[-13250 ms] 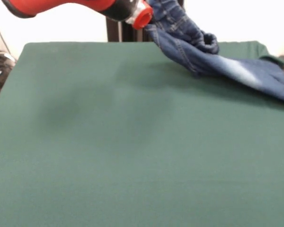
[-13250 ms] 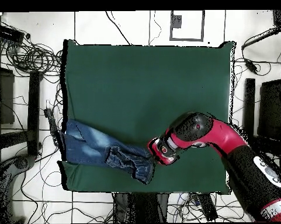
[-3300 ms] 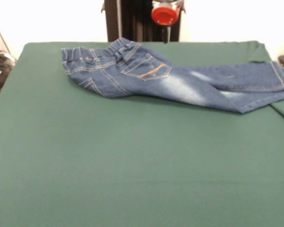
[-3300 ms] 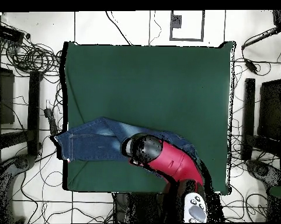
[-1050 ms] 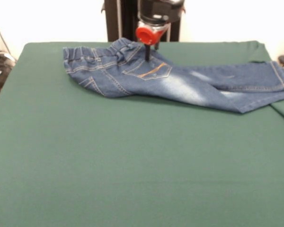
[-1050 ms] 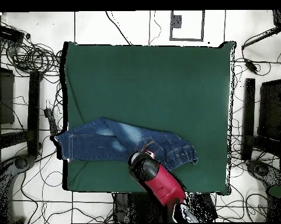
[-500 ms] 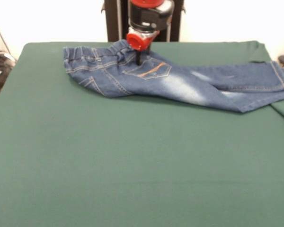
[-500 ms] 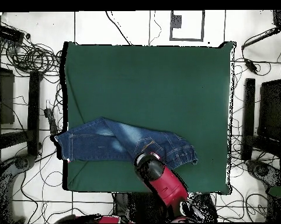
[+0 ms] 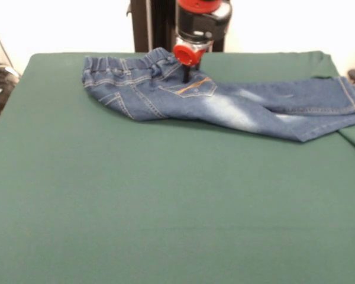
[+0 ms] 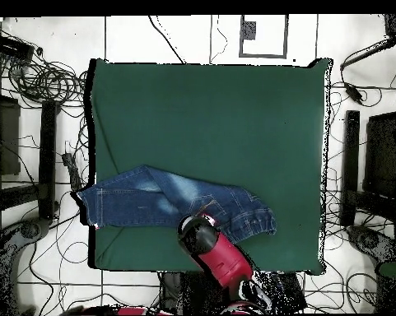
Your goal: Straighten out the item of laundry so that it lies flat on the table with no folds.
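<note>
One small pair of blue denim jeans [image 9: 219, 97] with pale faded thigh patches and tan stitching lies along the far side, as the front view shows it, of a large table covered in plain dark green cloth [image 9: 165, 201]. In that view the elastic waistband is at the left and the legs stretch to the right, where the hemmed cuffs reach the table's edge. We see the two legs partly overlapping, one lying over the other, and the seat area is a little rumpled near the back pocket. The red and black arm comes straight down over the jeans, and its gripper [image 9: 185, 76] shows as a thin dark tip under a red collar, touching or nearly touching the denim just behind the pocket. The fingers are apart, though we cannot tell whether any cloth is pinched between them. From overhead, the arm's wrist hides the gripper and part of the seat. We judge the step in hand to be smoothing the waist end. To do it well, we would catch only the top layer and draw it gently away from the cuffs, low over the table, so the legs separate without new creases.
</note>
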You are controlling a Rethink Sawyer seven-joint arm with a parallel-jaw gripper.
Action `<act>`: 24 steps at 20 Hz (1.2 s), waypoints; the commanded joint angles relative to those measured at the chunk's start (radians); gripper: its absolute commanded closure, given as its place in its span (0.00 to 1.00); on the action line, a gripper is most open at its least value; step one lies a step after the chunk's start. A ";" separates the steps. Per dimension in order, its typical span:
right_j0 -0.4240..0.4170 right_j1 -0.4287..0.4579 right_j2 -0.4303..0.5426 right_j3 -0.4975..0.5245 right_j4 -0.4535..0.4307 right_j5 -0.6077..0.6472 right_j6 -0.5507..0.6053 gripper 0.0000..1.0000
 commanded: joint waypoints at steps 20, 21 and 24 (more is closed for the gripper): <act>-0.008 0.024 0.105 0.009 -0.049 -0.010 0.084 1.00; 0.048 0.017 0.039 -0.015 -0.033 0.056 0.101 1.00; 0.132 -0.047 -0.082 -0.076 -0.059 0.265 0.128 1.00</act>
